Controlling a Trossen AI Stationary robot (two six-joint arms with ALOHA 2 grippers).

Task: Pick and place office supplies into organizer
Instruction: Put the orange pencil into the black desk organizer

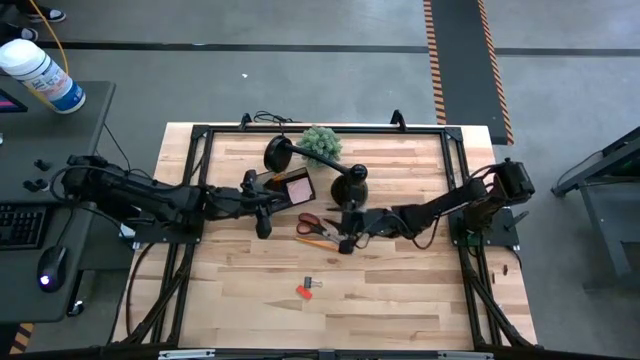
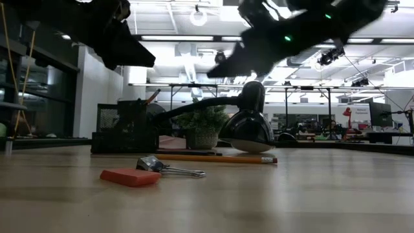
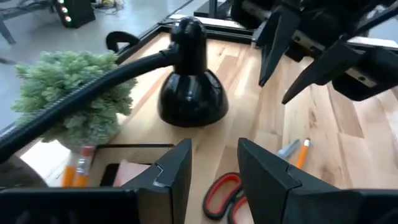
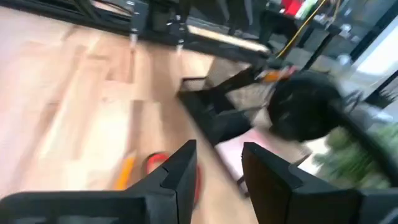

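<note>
Desk (image 1: 400,290), wooden. Organizer (image 1: 288,186): near the desk's back, beside the plant (image 1: 322,143) and lamp (image 1: 350,183); a pencil stands inside. Scissors (image 1: 312,224) and second pencil (image 1: 318,240): lying loose just in front of the organizer. Red eraser (image 1: 306,290): beside a binder clip, nearer the front. Left gripper (image 1: 264,222): released, empty, beside the organizer. Right gripper (image 1: 347,241): released, empty, over the loose pencil.

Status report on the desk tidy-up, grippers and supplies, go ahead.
Left gripper and right gripper open, empty, above table. Scissors, pencil, red eraser not yet in organizer. Lamp crowds it.
</note>
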